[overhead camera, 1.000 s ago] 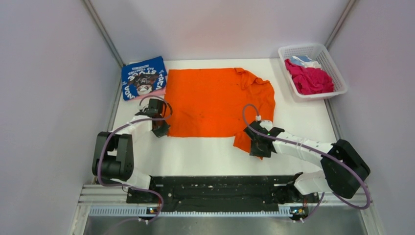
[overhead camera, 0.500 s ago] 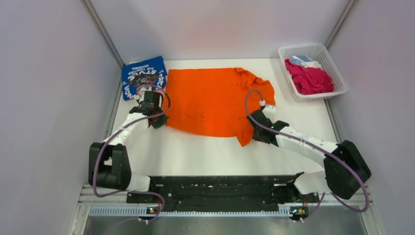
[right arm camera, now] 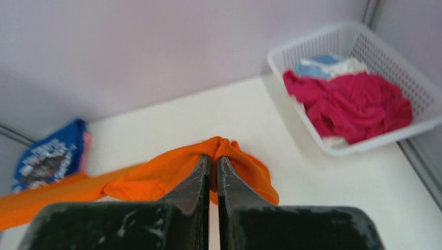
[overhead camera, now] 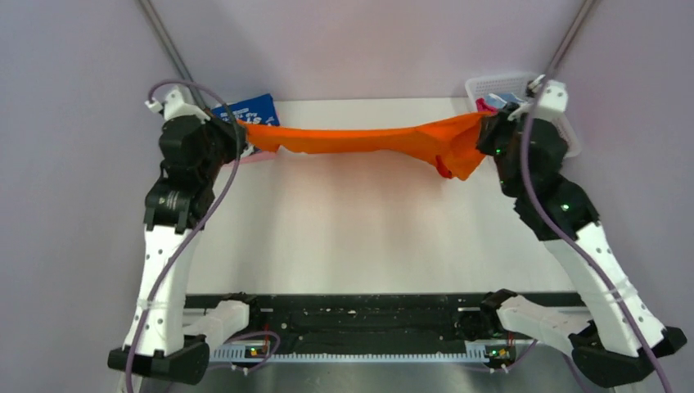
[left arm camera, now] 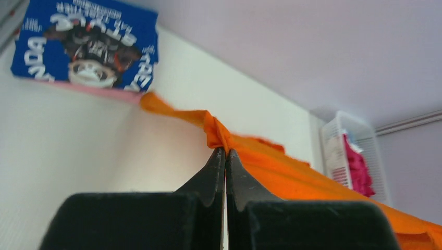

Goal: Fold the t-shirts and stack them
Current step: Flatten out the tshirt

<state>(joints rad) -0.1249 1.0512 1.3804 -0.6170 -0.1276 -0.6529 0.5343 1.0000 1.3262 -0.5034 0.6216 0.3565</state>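
room under taut orange t-shirt (overhead camera: 360,141), basket (right arm camera: 375,141) right

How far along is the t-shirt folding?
Done: the folded blue graphic-print tee lies far left atop a pink one. In hand: left tool and right tool, both shut, stretch the plain orange tee. Left: magenta tee and light-blue tee crumpled in the white lattice basket.

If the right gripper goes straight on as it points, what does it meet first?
Beyond the bright orange cloth t-shirt it pinches, the right gripper probably meets the pale wall; the white plastic lattice basket lies off to the right.
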